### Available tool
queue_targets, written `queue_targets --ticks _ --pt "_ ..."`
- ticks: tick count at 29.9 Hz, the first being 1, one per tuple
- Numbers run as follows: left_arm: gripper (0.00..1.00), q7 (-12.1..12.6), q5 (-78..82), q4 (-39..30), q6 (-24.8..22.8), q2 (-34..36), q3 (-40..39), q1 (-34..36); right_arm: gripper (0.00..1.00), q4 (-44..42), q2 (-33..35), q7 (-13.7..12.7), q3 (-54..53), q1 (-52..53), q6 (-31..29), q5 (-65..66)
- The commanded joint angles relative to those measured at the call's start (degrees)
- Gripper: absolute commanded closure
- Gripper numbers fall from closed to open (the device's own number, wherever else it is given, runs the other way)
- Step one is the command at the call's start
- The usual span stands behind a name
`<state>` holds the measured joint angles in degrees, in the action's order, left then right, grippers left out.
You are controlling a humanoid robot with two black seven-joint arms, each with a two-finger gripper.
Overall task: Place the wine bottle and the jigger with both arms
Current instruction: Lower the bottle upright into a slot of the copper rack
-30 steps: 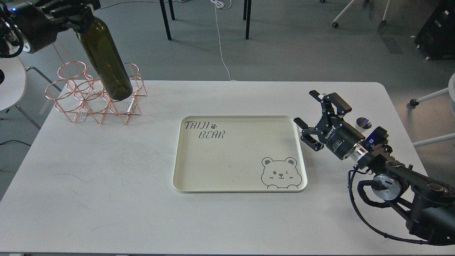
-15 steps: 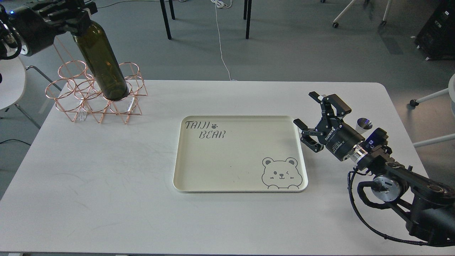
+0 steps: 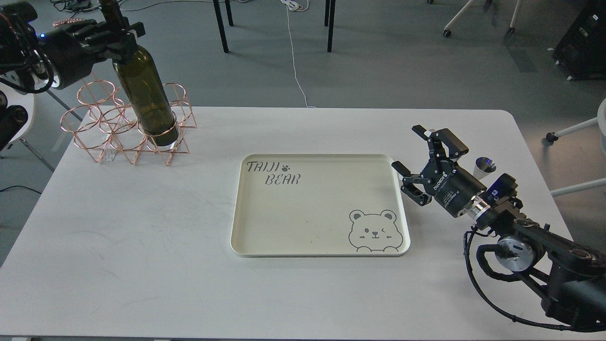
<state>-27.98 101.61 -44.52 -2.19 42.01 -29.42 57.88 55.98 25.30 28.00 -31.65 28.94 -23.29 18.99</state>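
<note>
In a ring of the copper rack, one wine bottle [image 3: 144, 94] hangs nearly upright, neck up, in my left jaws' grip; one jigger [image 3: 485, 167] beside my right jaws, wide open, empty.

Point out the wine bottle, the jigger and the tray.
wine bottle [image 3: 147, 102]: head view, middle of the glass body.
jigger [image 3: 485, 166]: head view, shiny top rim.
tray [image 3: 312, 213]: head view, bare floor.
</note>
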Motion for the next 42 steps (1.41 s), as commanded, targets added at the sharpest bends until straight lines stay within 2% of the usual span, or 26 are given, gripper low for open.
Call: queue_targets --ticks 1,19,25,27,37,42 --pt "0.82 -0.02 -0.10 0.13 0.08 -0.44 0.07 -1.18 0.01 0.01 0.01 0.00 0.01 -0.29 0.00 0.00" --pt "0.77 -0.02 -0.27 3.12 1.13 -2.81 -0.02 -4.62 0.01 0.01 -0.08 0.00 0.01 -0.82 0.00 0.00" --pt "0.70 -0.02 -0.27 4.18 1.13 -3.34 0.07 -4.71 0.01 0.09 0.01 0.00 0.01 -0.99 0.00 0.00" --pt "0.65 -0.02 -0.27 4.26 1.13 -3.34 0.07 -4.71 0.01 0.09 -0.08 0.00 0.01 -0.99 0.00 0.09" --pt "0.26 -0.02 -0.54 4.09 1.13 -3.34 -0.11 -4.44 0.01 0.09 -0.17 0.00 0.10 -0.99 0.00 0.09" --pt "0.18 -0.02 -1.15 3.47 1.22 -3.26 -0.02 -4.18 0.01 0.09 -0.17 0.00 0.10 -0.99 0.00 0.43"
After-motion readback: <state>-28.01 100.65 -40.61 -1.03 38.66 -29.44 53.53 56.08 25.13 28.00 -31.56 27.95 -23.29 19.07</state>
